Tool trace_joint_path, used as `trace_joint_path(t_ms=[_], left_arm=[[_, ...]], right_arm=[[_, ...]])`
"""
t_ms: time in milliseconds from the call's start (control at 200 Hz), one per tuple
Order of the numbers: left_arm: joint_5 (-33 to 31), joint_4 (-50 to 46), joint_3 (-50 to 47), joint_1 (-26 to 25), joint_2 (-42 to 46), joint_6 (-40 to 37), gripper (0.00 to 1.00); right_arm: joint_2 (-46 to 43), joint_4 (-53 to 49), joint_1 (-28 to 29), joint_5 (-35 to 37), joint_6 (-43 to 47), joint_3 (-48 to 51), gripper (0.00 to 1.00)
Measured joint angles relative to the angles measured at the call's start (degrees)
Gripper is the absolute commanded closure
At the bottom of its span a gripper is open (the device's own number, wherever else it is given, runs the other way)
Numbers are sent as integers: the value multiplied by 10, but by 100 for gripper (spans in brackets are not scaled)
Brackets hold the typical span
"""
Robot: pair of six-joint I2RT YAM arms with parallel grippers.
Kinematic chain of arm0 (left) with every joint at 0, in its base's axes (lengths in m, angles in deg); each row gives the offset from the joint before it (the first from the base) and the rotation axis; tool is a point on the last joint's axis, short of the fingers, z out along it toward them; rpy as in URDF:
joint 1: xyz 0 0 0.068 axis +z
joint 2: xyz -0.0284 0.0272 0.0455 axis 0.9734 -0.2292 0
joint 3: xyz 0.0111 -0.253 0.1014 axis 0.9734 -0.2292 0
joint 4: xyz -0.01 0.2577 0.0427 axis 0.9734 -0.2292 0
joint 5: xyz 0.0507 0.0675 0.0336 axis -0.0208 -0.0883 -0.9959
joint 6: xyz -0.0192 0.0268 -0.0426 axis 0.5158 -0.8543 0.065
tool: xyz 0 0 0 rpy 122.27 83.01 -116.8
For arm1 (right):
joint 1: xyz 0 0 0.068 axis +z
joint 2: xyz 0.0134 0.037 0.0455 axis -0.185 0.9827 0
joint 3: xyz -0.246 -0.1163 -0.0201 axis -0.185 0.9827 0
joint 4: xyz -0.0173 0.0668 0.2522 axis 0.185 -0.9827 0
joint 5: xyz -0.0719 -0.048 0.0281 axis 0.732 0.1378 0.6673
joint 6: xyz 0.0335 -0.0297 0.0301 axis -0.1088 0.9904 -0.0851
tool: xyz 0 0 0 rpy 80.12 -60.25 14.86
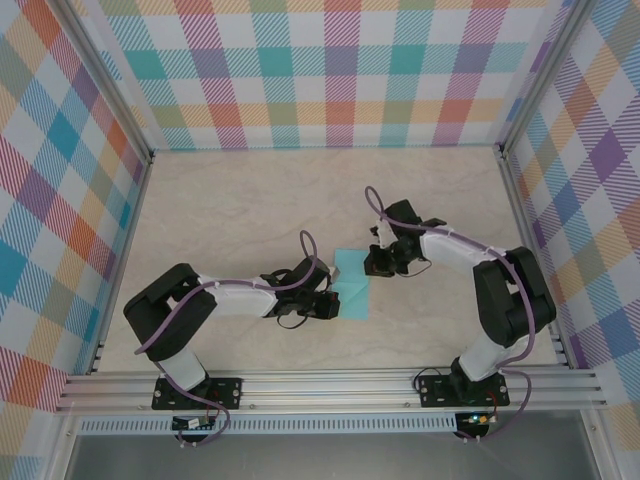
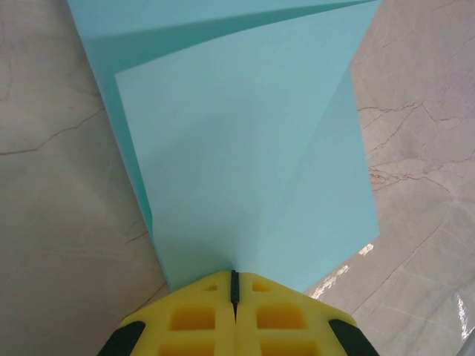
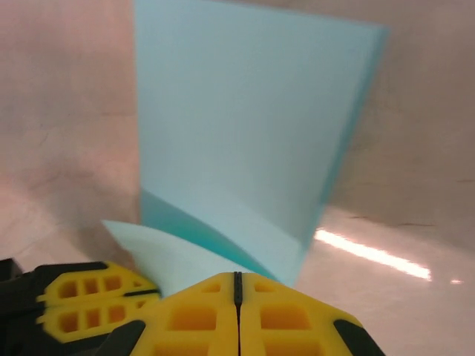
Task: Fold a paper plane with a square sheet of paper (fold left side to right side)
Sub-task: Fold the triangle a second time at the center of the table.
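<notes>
The square sheet of paper is light turquoise and lies partly doubled over at the table's middle, between the two arms. My left gripper is at the sheet's left side. In the left wrist view its yellow jaws are shut, with the near edge of the paper running into their tips and an upper layer lifted off the lower one. My right gripper is at the far right corner. Its jaws are shut where a curled flap of the paper enters. The left fingers show close beside them.
The beige marbled tabletop is boxed in by plaid walls at the back and on both sides. An aluminium rail runs along the near edge, by the arm bases.
</notes>
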Motion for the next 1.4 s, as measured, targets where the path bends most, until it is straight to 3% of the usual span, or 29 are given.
trace_joint_path(t_ms=[170, 370, 1200, 1305, 1400], left_arm=[[0, 0, 0, 0, 0, 0, 97], [0, -3, 1, 0, 0, 0, 96], [0, -15, -57, 0, 59, 4, 96], [-3, -27, -59, 0, 67, 5, 94], [-16, -59, -59, 2, 83, 9, 79]], right_arm=[[36, 25, 40, -22, -26, 0, 95], [84, 31, 42, -13, -37, 0, 95], [94, -2, 44, 11, -33, -23, 94], [94, 0, 44, 9, -32, -23, 88], [91, 2, 43, 9, -33, -23, 74]])
